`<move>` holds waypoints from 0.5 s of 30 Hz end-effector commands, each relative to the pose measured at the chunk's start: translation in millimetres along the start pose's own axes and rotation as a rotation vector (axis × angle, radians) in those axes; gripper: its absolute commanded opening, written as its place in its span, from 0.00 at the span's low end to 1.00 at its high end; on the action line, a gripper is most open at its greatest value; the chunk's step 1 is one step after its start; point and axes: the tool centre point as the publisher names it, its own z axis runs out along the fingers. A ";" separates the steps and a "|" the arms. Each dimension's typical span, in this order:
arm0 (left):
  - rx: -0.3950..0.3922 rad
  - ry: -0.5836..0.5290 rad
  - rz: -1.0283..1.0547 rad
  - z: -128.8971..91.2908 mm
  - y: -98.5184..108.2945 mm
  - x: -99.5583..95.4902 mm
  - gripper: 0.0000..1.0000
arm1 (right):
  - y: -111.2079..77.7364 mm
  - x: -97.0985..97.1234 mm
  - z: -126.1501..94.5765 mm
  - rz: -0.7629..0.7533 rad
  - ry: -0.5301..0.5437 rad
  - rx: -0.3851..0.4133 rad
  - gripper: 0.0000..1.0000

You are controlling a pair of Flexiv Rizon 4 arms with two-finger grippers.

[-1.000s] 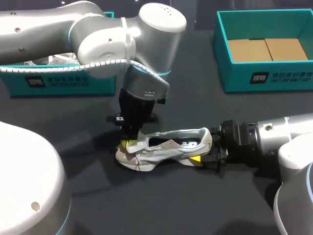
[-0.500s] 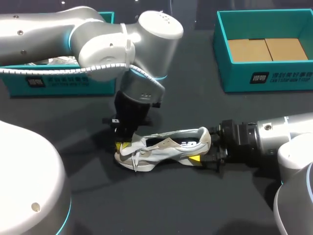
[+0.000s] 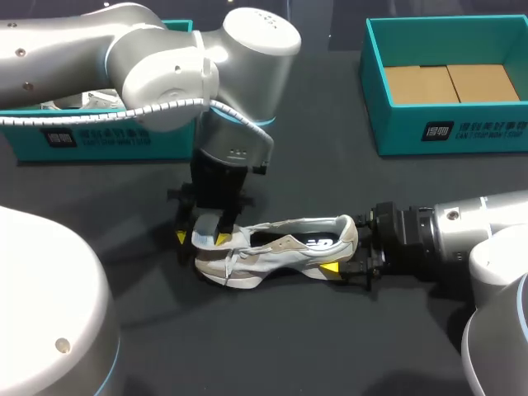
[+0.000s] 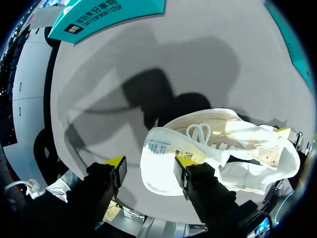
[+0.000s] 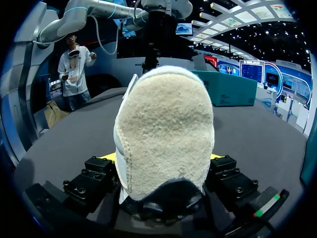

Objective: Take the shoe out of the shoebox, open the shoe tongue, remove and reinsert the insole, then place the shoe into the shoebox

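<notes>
The left gripper (image 3: 201, 238) has slid left and opened wide, the tongue (image 3: 208, 224) loose between its tips. The right gripper (image 5: 163, 157) clamps the heel of the shoe (image 3: 280, 252), lying in the near middle; that hold should stay firm while the tongue folds forward.

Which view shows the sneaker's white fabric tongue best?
Left wrist view: white fabric tongue, labelled, close up. Head view shows it small at the left pincer; right wrist view, only the sneaker's beige suede heel.

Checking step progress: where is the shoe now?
In the head view the shoe lies on the table, centre, heel held by the right gripper, toe end at the left gripper.
</notes>
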 end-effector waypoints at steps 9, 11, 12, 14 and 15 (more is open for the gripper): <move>0.096 0.119 0.189 -63.4 10.3 3.2 0.55 | -1.4 0.0 -0.5 0.000 -0.001 0.002 0.00; 0.114 0.137 0.239 -72.9 11.0 6.8 0.55 | -1.4 0.0 -0.5 0.000 -0.001 0.002 0.00; 0.118 0.145 0.268 -77.3 11.4 8.4 0.56 | -1.4 0.0 -0.5 0.000 -0.001 0.002 0.00; 0.128 0.174 0.315 -86.3 11.7 11.3 0.55 | -1.4 0.0 -0.5 0.000 -0.001 0.002 0.00; 0.130 0.188 0.344 -90.3 11.5 12.8 0.53 | -1.4 0.0 -0.5 0.000 -0.001 0.002 0.00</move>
